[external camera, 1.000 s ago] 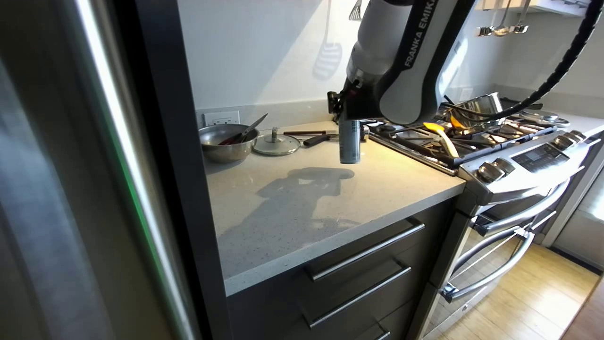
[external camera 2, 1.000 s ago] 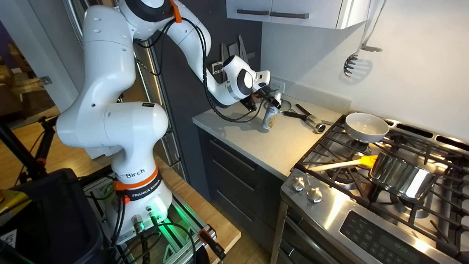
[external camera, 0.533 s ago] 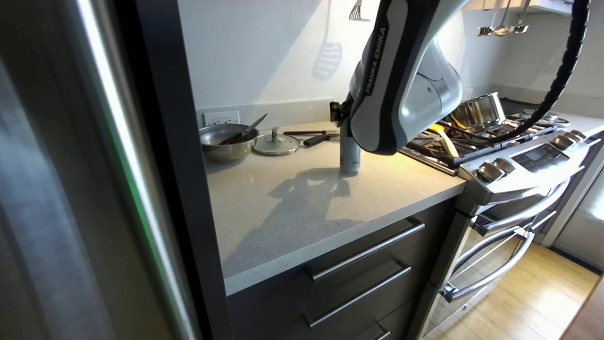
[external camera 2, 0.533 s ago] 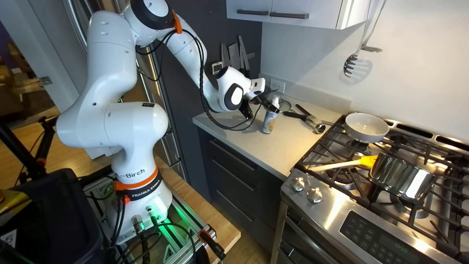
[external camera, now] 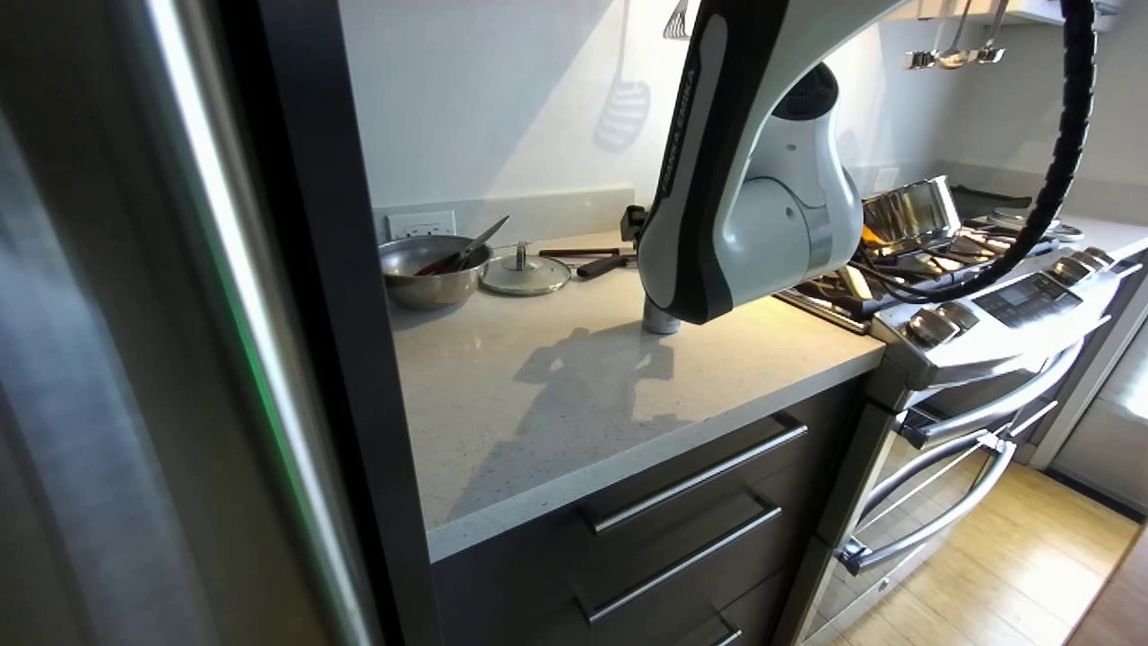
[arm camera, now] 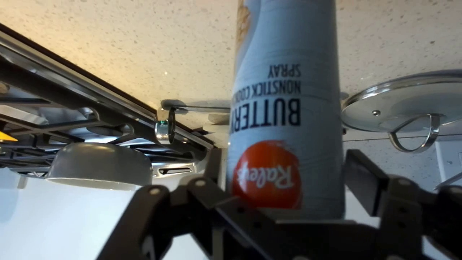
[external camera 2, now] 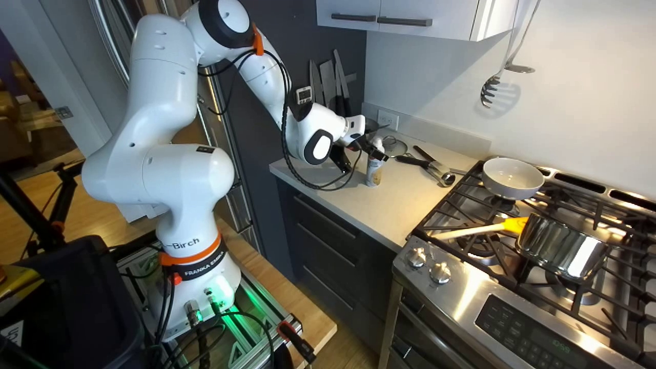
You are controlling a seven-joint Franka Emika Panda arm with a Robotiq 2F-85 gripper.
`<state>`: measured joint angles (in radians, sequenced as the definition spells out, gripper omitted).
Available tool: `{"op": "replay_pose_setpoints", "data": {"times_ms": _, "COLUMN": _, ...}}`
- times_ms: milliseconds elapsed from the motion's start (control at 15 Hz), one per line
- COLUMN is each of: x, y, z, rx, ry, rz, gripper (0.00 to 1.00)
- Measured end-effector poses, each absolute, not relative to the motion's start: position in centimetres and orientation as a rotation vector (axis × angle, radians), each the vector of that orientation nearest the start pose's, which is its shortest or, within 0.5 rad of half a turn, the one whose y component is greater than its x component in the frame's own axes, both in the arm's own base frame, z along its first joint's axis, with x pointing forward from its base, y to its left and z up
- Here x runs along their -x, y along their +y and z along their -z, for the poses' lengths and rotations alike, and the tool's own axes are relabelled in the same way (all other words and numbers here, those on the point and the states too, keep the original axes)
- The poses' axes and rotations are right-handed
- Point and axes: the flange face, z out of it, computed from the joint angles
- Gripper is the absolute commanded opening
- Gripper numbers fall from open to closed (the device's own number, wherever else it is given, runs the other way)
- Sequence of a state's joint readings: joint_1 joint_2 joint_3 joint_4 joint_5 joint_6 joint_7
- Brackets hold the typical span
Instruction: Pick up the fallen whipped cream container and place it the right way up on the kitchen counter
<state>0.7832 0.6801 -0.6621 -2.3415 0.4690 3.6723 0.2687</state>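
Standing upright on the counter (external camera 2: pixel 394 205), the can (arm camera: pixel 285 83) has the gripper (arm camera: pixel 285 169) spread around it; in an exterior view the arm (external camera: pixel 762 238) hides most of the can. Nearer the wall (external camera: pixel 448 117): glass lid (external camera: pixel 529 277), utensils (external camera: pixel 601 266), metal bowl (external camera: pixel 439 289).

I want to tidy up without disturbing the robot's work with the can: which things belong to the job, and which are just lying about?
Belongs to the job:
can, marked "nonstick" and "spray"
counter
gripper

Just lying about:
metal bowl
glass lid
dark-handled utensils
on the stove: white bowl, metal pot, yellow-headed utensil
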Motion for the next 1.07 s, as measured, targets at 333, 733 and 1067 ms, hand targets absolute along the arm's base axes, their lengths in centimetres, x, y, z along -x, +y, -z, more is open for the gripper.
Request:
{"op": "replay_pose_setpoints", "data": {"times_ms": 333, "x": -54.4, "y": 1.3, "z": -22.3, "rx": 2.933, "ry": 0.561, "rz": 1.497, "gripper": 1.0}}
{"op": "replay_pose_setpoints", "data": {"times_ms": 733, "x": -54.1, "y": 0.8, "z": -25.9, "rx": 2.881, "ry": 0.55, "rz": 1.477, "gripper": 1.0}}
{"op": "replay_pose_setpoints", "data": {"times_ms": 1067, "x": -54.4, "y": -1.3, "z": -28.8, "rx": 2.935, "ry": 0.591, "rz": 1.305, "gripper": 1.0}}
